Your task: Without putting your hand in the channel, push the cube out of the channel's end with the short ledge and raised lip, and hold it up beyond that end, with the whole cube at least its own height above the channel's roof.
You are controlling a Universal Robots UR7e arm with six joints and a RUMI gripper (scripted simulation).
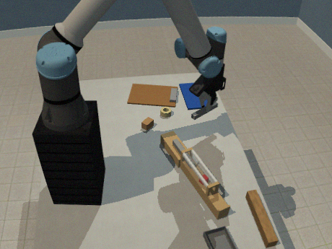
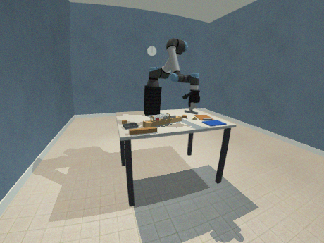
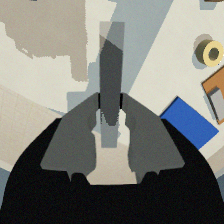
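1. Pinching the grey bar (image 1: 198,114) (image 2: 191,112) (image 3: 110,70) between its two fingers, the gripper (image 1: 208,107) (image 2: 191,109) (image 3: 109,94) hangs above the table (image 1: 119,128) (image 2: 176,129). The bar looks long enough to serve as the pusher. Held only near one part of its length, it could pivot in the grip if its free tip meets something off-centre.

2. The blue mat (image 1: 188,95) (image 2: 214,123) (image 3: 190,122) and the yellow ring (image 1: 166,115) (image 2: 194,118) (image 3: 202,53) are off to the side. A low swing of the bar could clip the ring and set it rolling.

3. The wooden channel (image 1: 195,177) (image 2: 165,122) stands well apart from the bar. A slanted entry would jam the tip against a wall or the pale roof rails (image 1: 193,168) (image 2: 163,116), and a hard shove could then skew the whole channel.

4. The red cube (image 1: 203,179) (image 2: 157,119) sits inside, under those rails, towards the end away from the gripper. I cannot tell which end has the short ledge and raised lip. Choosing wrongly would send the cube out the wrong way; pushing too fast might carry it over the lip and off the ledge before it can be grasped.
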